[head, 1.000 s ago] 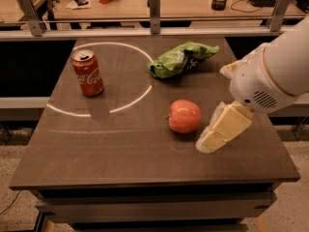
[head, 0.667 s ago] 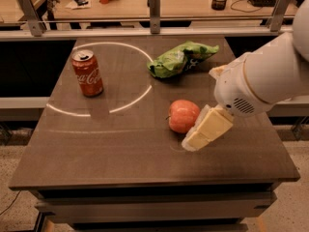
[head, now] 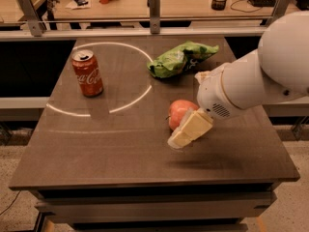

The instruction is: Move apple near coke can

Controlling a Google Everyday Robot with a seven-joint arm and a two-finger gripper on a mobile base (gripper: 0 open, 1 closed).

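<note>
The red-orange apple (head: 178, 111) lies on the dark table (head: 111, 149), right of centre. The red coke can (head: 87, 73) stands upright at the back left, well apart from the apple. My gripper (head: 178, 139), cream-coloured, reaches down from the big white arm (head: 256, 81) on the right. It sits just in front of the apple and covers the apple's lower right side. I cannot tell whether it touches the apple.
A crumpled green chip bag (head: 181, 58) lies behind the apple at the back of the table. A white arc (head: 135, 98) is marked on the tabletop between can and apple. A metal rail with posts (head: 154, 6) runs behind the table.
My gripper has moved left and toward the apple, from the table's right side to right in front of the apple. Apple, can and bag have not moved.
</note>
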